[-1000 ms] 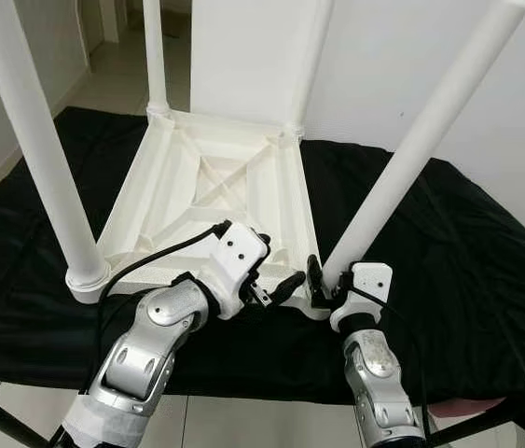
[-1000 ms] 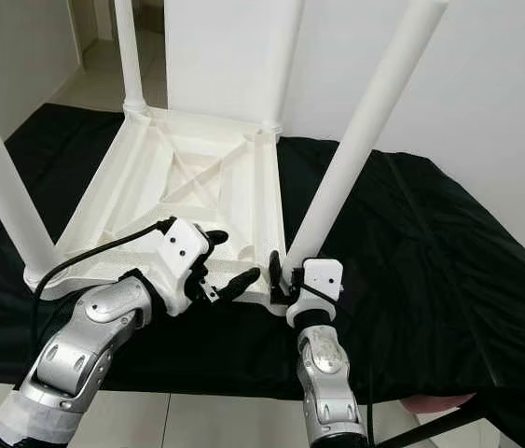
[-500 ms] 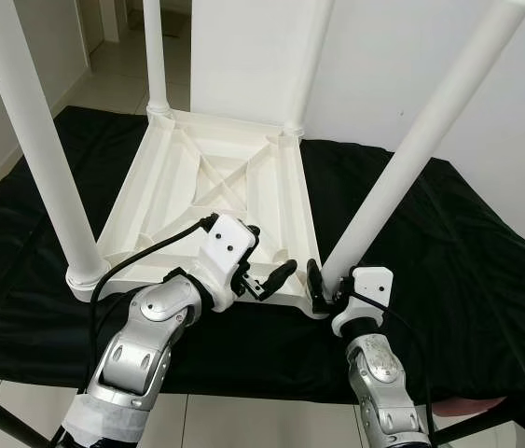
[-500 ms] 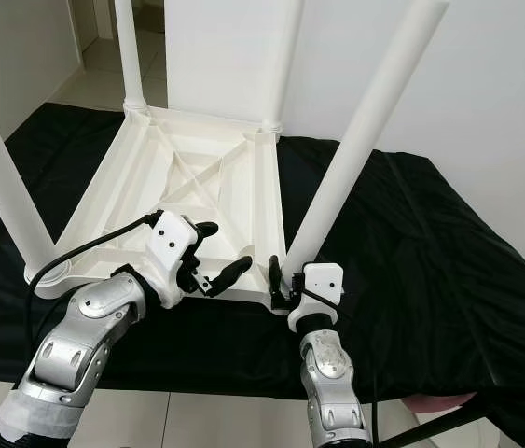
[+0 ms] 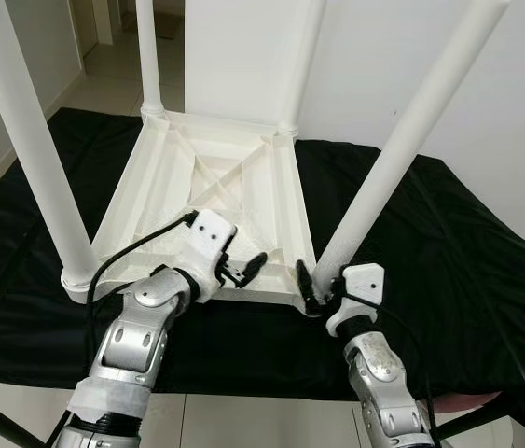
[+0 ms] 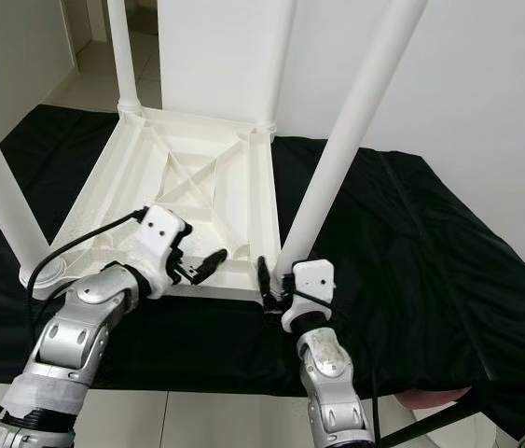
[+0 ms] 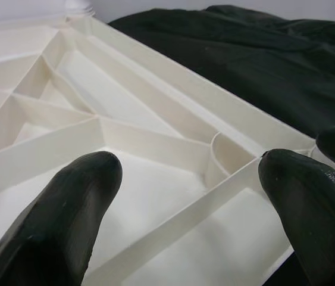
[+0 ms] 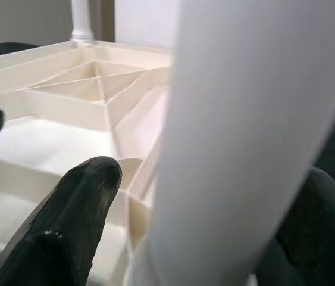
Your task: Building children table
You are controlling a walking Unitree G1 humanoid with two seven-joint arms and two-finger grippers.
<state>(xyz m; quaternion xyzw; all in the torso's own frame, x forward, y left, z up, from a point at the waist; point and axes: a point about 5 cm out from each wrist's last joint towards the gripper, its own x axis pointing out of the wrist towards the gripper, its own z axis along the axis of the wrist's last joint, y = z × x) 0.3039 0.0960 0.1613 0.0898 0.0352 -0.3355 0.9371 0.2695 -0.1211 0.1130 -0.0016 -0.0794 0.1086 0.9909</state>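
Table [image 5: 211, 182], white plastic, upturned on black cloth [image 5: 449, 252], four legs up. At 7 o'clock, left gripper [image 5: 243, 270], fingers apart, over ribbed underside near front rim. At 5 o'clock, right gripper [image 5: 310, 289], fingers spread around base of near-right leg [image 5: 402, 140], elbow low, wrist raised; contact unclear.

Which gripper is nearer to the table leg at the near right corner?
Right. The right gripper has its fingers around the base of that leg; the left gripper hovers open over the near edge of the upturned tabletop.
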